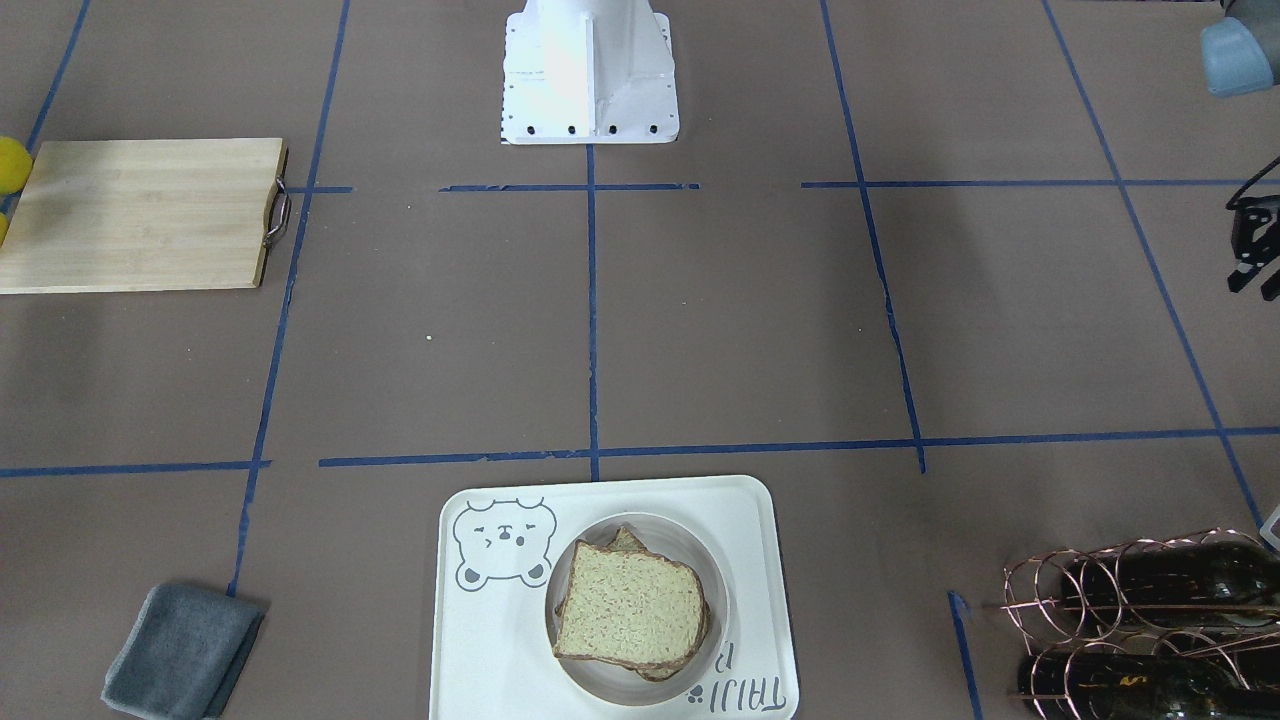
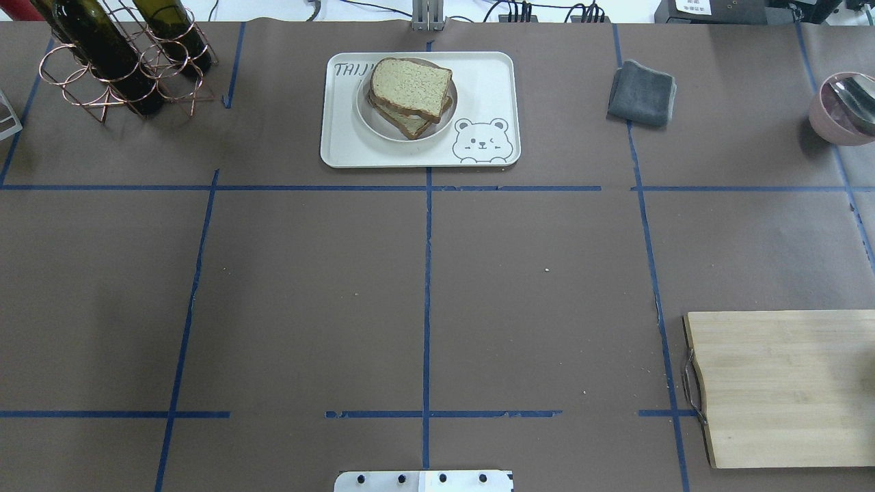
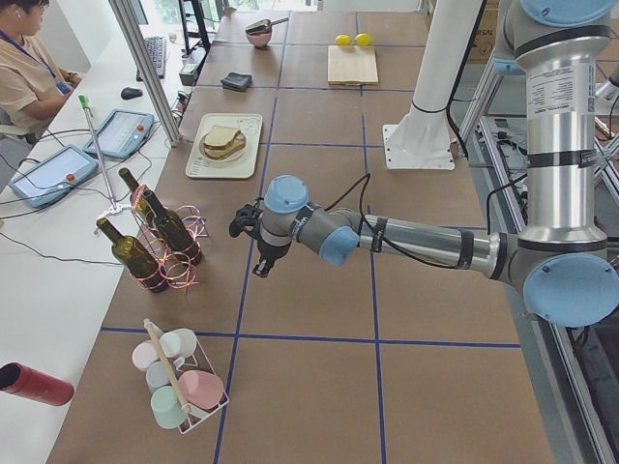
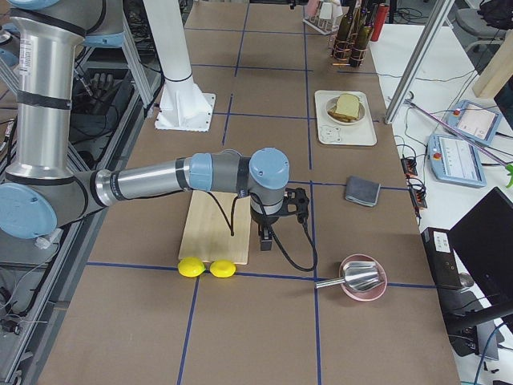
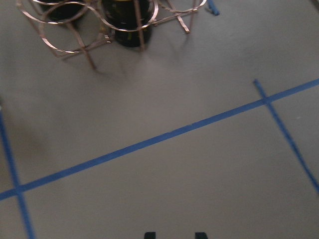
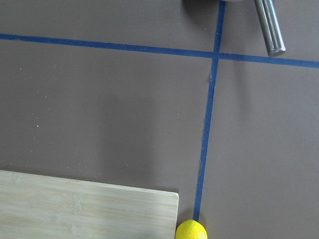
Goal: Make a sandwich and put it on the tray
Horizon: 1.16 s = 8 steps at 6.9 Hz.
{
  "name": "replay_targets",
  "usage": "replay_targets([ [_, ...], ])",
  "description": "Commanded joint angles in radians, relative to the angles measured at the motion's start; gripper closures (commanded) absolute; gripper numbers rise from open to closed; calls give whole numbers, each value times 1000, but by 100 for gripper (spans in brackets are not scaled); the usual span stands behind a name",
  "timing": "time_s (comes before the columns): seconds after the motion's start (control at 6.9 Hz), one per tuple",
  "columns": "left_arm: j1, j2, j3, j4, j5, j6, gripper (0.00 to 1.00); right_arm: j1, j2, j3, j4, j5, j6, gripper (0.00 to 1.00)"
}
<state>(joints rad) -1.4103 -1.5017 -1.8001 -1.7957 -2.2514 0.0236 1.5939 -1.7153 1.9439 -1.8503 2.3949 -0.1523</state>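
Note:
The sandwich (image 1: 628, 605), two tan brown-crusted bread slices stacked, lies on a small round white plate (image 1: 715, 580) on the cream bear-face tray (image 1: 470, 640). It also shows in the overhead view (image 2: 411, 87) on the tray (image 2: 485, 82). No egg shows. My left gripper (image 5: 175, 235) hangs over bare table near the bottle rack, far from the tray. Its two fingertips (image 5: 150, 235) stand apart and hold nothing. My right gripper (image 4: 264, 238) hangs by the cutting board's far end. I cannot tell whether it is open or shut.
A wooden cutting board (image 2: 779, 386) lies at the near right, with two lemons (image 4: 207, 268) beside it. A grey cloth (image 2: 642, 92) and a pink bowl with a metal scoop (image 2: 841, 109) are at the far right. A copper rack with wine bottles (image 2: 116, 61) stands at the far left.

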Motion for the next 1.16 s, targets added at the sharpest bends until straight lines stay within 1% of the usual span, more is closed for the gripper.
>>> replay_targets([
  [0.0,-108,-60,-19,412,-8,247,7,6,5,-3,-15,6,0,0],
  [0.14,-110,-40,-15,417,-76,249,0,5,-3,-2,-12,4,8,0],
  [0.29,-108,3,-22,391,-123,255,0,1,-3,-6,-12,6,10,0],
  [0.58,-108,8,2,279,-125,254,0,-35,-19,-22,-7,3,57,0],
  [0.87,-108,21,10,276,-131,254,0,-78,-18,-17,-7,-2,62,0],
  [1.01,-108,23,14,277,-154,253,0,-89,-9,-13,-6,0,60,0],
])
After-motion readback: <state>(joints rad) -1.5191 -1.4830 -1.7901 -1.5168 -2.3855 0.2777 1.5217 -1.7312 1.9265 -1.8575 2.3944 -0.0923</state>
